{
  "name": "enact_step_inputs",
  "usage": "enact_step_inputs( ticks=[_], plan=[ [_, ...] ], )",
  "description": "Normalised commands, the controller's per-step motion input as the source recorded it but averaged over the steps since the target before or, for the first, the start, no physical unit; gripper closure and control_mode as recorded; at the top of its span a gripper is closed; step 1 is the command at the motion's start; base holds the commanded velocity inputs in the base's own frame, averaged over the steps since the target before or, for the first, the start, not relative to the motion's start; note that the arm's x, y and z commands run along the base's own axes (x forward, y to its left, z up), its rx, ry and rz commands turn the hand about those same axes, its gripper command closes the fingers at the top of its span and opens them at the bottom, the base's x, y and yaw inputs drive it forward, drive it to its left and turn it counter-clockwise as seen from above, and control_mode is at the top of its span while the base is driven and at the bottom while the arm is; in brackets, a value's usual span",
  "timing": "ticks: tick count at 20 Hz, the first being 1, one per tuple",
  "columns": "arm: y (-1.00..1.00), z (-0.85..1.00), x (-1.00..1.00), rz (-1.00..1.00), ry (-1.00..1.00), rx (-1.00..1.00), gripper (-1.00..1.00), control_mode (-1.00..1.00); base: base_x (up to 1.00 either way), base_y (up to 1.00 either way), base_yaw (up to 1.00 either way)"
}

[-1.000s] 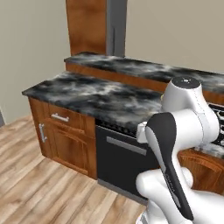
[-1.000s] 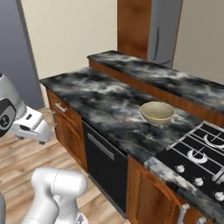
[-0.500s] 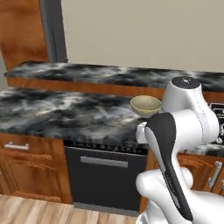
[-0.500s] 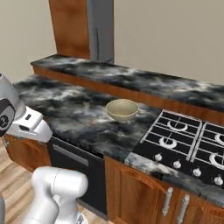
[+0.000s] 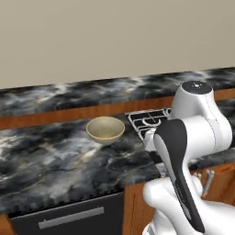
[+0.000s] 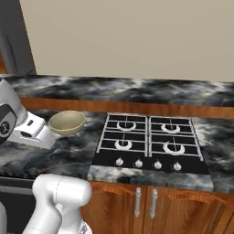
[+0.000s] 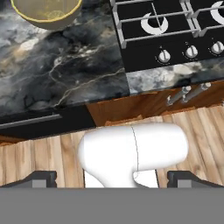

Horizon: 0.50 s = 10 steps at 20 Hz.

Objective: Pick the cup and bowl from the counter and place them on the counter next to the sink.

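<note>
On the counter (image 5: 55,156) just left of the stovetop (image 6: 151,141) sits the bowl (image 5: 105,130), apart from the wide-open, empty gripper (image 7: 111,179); a careless reach might clip its rim and skid it

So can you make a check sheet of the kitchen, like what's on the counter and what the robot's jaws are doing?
Surface: black marble counter on wooden cabinets, with a raised ledge behind it.
Job's things: bowl upright on the counter, left of the stove, looks empty. Cup: nothing seen. Sink: nothing seen.
Clutter: nothing seen.
Grippers: gripper has its jaws wide open, holding nothing, up off the counter and pointing down at the counter's front edge and floor.
Cables: nothing seen.
Surroundings: four-burner gas stove with knobs, dark oven front under the counter, plain beige wall, wood floor.
</note>
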Motion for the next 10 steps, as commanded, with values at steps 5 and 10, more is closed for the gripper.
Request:
enact_step_inputs(
  ticks=[5,10],
  plan=[
    [0.00,0.00,0.00,0.00,0.00,0.00,-1.00,1.00,0.71,0.00,-0.48],
    [0.00,0.00,0.00,0.00,0.00,0.00,-1.00,1.00,0.15,0.24,-0.01]
  ],
)
